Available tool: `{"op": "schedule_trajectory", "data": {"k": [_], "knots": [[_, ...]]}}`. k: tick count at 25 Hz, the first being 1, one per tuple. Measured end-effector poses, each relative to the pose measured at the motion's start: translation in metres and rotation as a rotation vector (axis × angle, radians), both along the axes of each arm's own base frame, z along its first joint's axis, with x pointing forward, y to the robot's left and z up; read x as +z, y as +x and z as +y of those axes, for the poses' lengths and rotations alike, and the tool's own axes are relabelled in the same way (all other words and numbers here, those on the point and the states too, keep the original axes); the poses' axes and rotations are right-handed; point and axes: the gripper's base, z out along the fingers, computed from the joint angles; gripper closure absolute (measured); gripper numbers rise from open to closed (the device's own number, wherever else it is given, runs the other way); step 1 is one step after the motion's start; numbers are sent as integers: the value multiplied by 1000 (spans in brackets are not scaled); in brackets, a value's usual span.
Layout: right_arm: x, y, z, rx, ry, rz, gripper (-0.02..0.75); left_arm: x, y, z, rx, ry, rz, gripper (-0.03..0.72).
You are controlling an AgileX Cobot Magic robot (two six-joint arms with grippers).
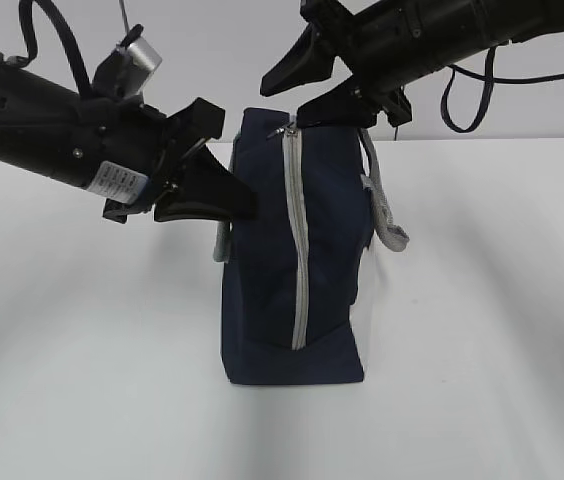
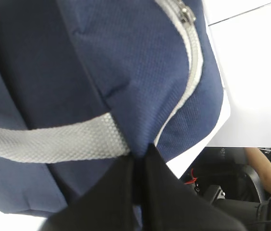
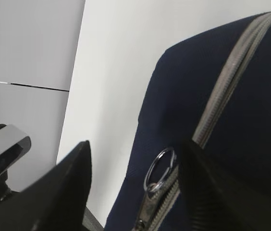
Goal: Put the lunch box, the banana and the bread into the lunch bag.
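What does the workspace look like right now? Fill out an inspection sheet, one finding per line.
Surface: white table, bare around the bag.
Job's things: lunch bag stands upright at the centre, grey zipper closed along its length, ring pull at the top. Lunch box, banana and bread: nothing seen.
Clutter: nothing seen.
Grippers: left gripper shut on the bag's fabric beside the grey handle. Right gripper open, its jaws either side of the ring pull, not closed on it.
Cables: black cable loops below the right arm; another arches over the left arm.
Surroundings: plain pale wall behind; a person's arm shows beyond the table edge.
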Motion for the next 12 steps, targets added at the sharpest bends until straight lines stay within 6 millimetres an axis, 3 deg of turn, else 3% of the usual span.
{"op": "schedule_trajectory", "data": {"k": [12], "knots": [[-10,4,1,-7,0,41,313,0,0,0,0,0,0,683]]}}
